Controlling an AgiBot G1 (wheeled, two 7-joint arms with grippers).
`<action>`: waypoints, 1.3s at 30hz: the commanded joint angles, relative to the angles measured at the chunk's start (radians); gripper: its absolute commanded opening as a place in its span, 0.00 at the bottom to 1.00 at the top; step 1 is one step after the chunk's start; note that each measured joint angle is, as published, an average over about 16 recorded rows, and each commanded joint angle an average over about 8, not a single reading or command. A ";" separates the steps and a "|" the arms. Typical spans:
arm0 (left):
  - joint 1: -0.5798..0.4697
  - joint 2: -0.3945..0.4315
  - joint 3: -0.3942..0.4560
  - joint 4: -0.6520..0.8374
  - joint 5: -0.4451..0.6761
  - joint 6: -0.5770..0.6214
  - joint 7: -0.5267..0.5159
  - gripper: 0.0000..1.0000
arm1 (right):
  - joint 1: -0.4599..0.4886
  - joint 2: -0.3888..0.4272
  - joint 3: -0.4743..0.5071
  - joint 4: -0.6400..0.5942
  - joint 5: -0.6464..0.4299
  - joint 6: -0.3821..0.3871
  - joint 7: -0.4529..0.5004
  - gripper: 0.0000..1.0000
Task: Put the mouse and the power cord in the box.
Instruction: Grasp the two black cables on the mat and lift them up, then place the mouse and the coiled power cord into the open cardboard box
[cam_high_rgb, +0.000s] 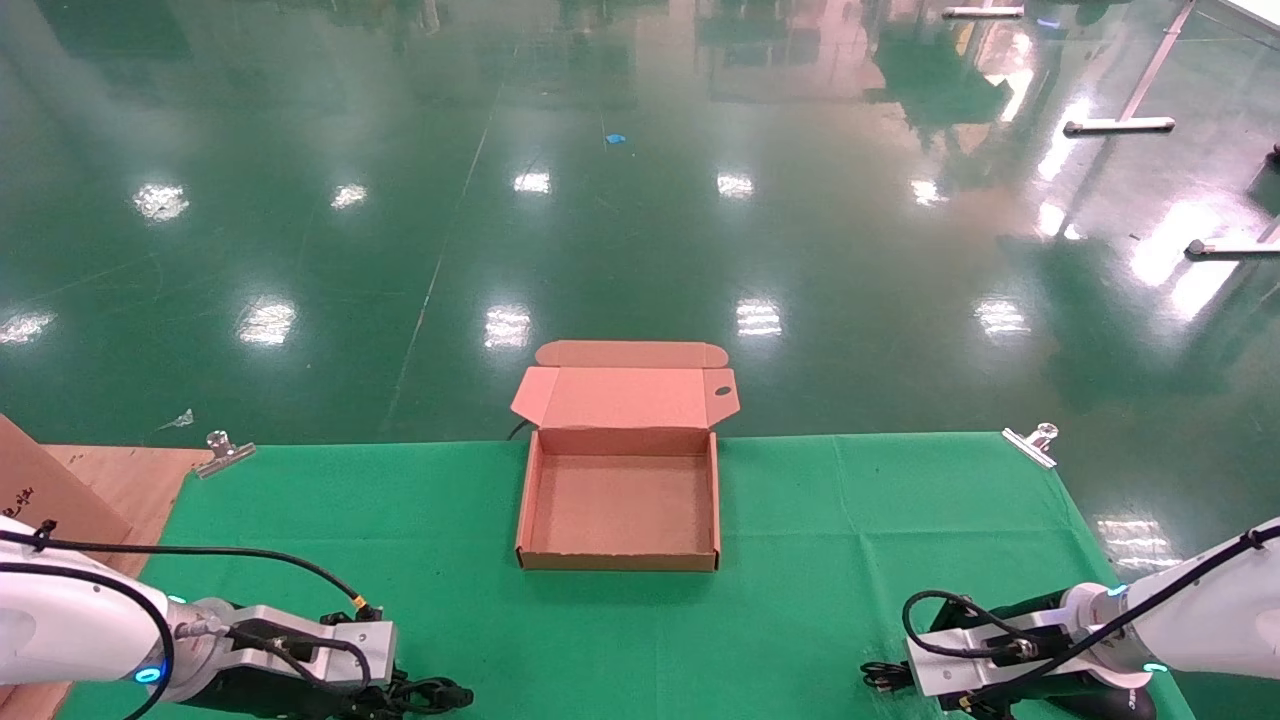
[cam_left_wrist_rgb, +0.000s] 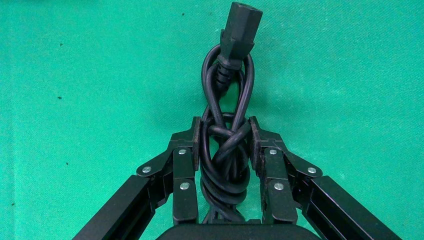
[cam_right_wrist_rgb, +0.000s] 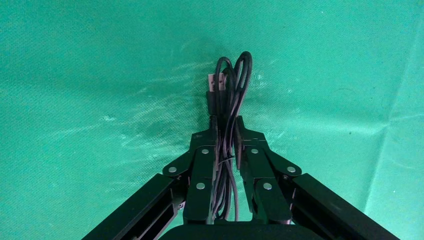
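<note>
Left claw (cam_left_wrist_rgb: 224, 142) clamped on the power cord (cam_left_wrist_rgb: 226, 125), plug pointing lengthwise away from wrist. Right claw (cam_right_wrist_rgb: 226, 135) clamped on the mouse's bundled thin cable (cam_right_wrist_rgb: 228, 105).

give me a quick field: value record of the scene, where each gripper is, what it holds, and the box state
left gripper: near left corner of the cloth, shut on the power cord
power cord: twisted bundle, plug end pointing away from the wrist
right gripper: near right corner of the cloth, shut on the mouse cable
mouse cable: thin, folded in loops, USB plug visible
mouse body: not clearly visible
box: centre far side of the cloth, lid open and leaning back, nothing inside
cloth: green, clipped at both far corners
</note>
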 joint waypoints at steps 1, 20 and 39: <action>0.001 0.000 0.000 0.000 -0.001 0.002 0.001 0.00 | -0.001 -0.001 0.000 -0.001 0.000 0.000 0.000 0.00; -0.197 -0.003 -0.008 -0.042 -0.013 0.287 0.026 0.00 | 0.160 0.022 0.046 0.039 0.067 -0.189 -0.013 0.00; -0.382 0.118 -0.018 -0.067 -0.015 0.000 0.044 0.00 | 0.369 -0.168 0.078 0.076 0.112 -0.145 0.053 0.00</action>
